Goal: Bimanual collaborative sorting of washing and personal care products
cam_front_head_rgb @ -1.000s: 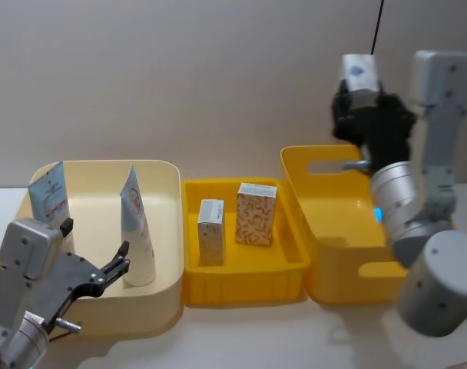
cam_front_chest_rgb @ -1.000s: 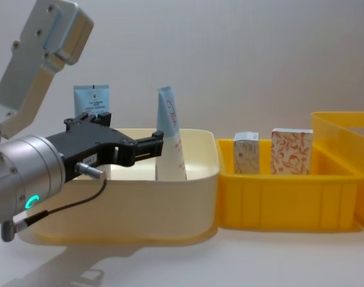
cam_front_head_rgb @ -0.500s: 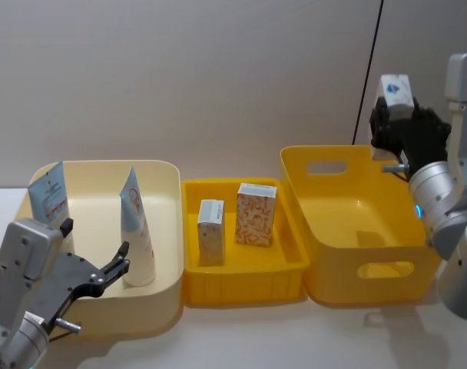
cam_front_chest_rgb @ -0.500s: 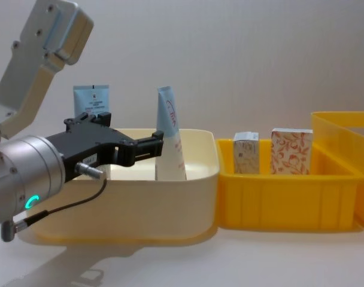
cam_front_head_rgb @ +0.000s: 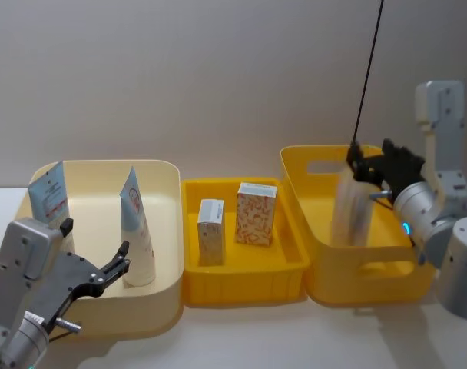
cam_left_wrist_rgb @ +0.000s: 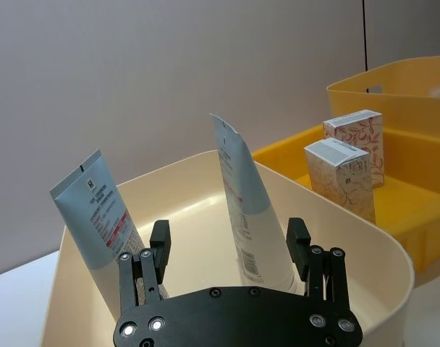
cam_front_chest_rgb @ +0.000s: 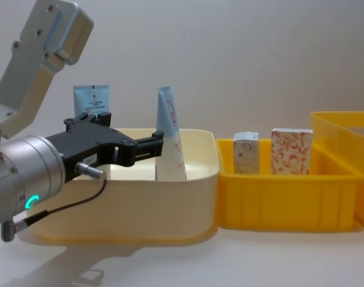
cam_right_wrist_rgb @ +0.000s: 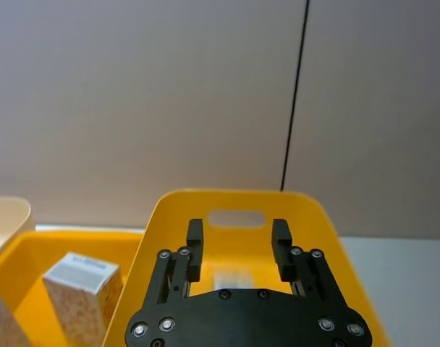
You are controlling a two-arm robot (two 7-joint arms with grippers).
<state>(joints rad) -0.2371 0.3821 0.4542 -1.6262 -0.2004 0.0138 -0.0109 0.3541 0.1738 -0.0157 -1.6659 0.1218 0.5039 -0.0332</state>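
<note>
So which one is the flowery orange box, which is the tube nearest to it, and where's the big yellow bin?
flowery orange box (cam_front_head_rgb: 256, 216): head view, middle of its front face.
nearest tube (cam_front_head_rgb: 139, 234): head view, middle of its body.
big yellow bin (cam_front_head_rgb: 333, 286): head view, bare front wall.

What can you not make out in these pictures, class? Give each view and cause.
- Head view: the pale item inside the tall yellow plastic bin is motion-blurred, so unidentifiable.
- Chest view: the right edge cuts off that bin, hiding its contents.
- Chest view: the left pincer hides the lower half of the rear pale-blue squeeze tube.
</note>
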